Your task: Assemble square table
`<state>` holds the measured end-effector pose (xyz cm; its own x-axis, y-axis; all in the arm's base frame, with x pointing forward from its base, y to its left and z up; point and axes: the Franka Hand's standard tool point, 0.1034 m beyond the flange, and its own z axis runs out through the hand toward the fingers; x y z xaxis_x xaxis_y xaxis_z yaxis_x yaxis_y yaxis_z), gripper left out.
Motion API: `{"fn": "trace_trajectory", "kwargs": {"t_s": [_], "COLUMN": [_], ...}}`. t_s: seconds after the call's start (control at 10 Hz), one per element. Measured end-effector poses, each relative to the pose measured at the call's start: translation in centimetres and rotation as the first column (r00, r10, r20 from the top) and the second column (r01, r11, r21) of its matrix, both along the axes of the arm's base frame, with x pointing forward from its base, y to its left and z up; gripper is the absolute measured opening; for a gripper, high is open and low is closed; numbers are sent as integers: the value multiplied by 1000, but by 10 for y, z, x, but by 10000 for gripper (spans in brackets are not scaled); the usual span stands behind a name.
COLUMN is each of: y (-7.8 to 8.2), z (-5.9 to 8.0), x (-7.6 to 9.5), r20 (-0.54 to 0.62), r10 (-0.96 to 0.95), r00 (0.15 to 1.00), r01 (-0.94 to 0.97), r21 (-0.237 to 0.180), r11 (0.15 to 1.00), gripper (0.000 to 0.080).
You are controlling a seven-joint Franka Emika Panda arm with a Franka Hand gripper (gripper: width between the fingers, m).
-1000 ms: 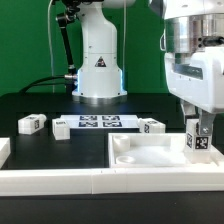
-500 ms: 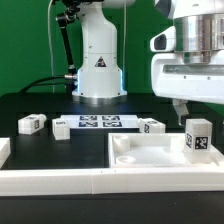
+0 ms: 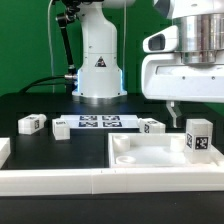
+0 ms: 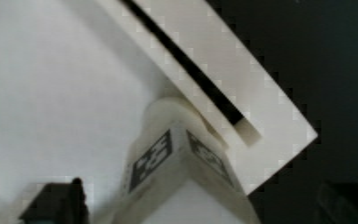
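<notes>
— Square table [image 3: 150,152] pieces: where do they sit?

— The slab [image 3: 140,148] lies on the black table [image 3: 30,102], at the exterior view's right, inside the white rail walls [image 3: 60,176]. One leg [image 3: 198,138] stands upright in its corner on that side. Other legs [image 3: 61,128] lie loose on the table beside the marker board [image 3: 98,122].

— And your claw?

— My claw [image 3: 196,110] hangs above the upright leg, spread wide and holding nothing. The exterior view catches one finger [image 3: 172,114] only, apart from the leg; its partner falls outside the picture.

— What does the wrist view add?

— It looks straight down on the leg [image 4: 172,160], tags on its sides, standing against the slab's raised rim [image 4: 211,70], with a dark fingertip [image 4: 55,200] clear of it on each side. The loose legs, the marker board and the rail walls show in the exterior view alone.
</notes>
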<state>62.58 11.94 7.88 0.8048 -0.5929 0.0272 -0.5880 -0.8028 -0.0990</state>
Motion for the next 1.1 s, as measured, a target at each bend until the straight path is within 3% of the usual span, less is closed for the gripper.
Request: {"fn": "trace_trajectory", "kwargs": {"t_s": [0.3,0.6,0.8,1.1], "y": [-2,-6,-6,-7], "z": [0,1,1,1], "x": [1,3,4,4], "r20": [15,21,20,21], "r10": [288,585,589,557], "r00": [958,811,808,830], "r01": [-287,-582,-585,-554], "r21": [-35,-85,-86,-82], "r11": [957,809,806,829], "gripper": [649,649,649,288]}}
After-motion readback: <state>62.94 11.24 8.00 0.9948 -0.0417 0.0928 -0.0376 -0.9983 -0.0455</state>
